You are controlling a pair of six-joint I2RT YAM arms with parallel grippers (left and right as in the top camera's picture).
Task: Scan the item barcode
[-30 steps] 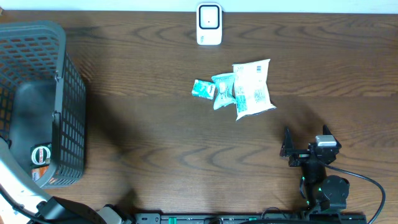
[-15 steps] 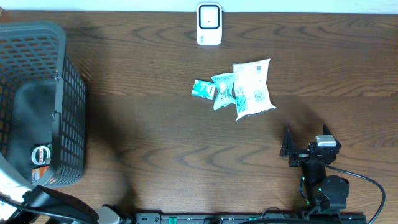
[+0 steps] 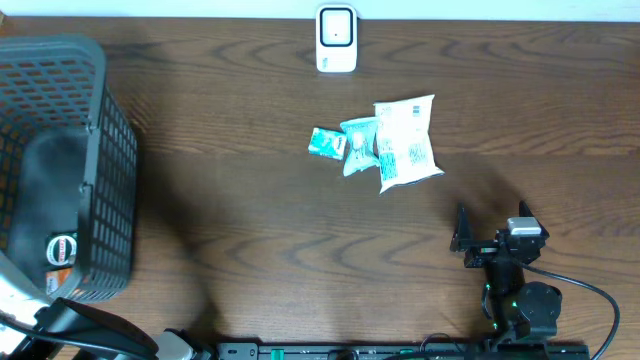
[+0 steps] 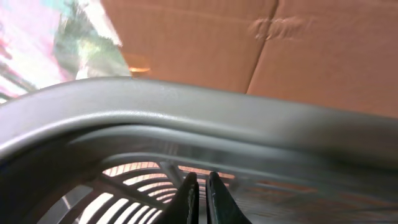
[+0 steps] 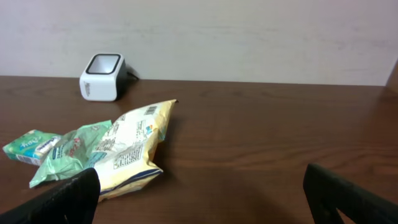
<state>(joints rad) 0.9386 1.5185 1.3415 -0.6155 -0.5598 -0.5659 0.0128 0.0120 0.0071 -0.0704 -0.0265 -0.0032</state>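
The left end effector [image 4: 202,194] has its fingers pressed together with nothing between them, close above the rim of the grey basket [image 3: 110,150] at the left end of the desk [image 3: 250,230]. The right end effector [image 5: 205,202] is spread wide and holds nothing, near the front edge. Three packets lie touching mid-desk: a white bag [image 3: 405,143], a green pouch [image 3: 358,146] and a teal packet [image 3: 326,143]. The scanner [image 3: 336,38] stands at the far edge, well apart from them.

Even overhead light; soft shadows; left wrist view blurred.
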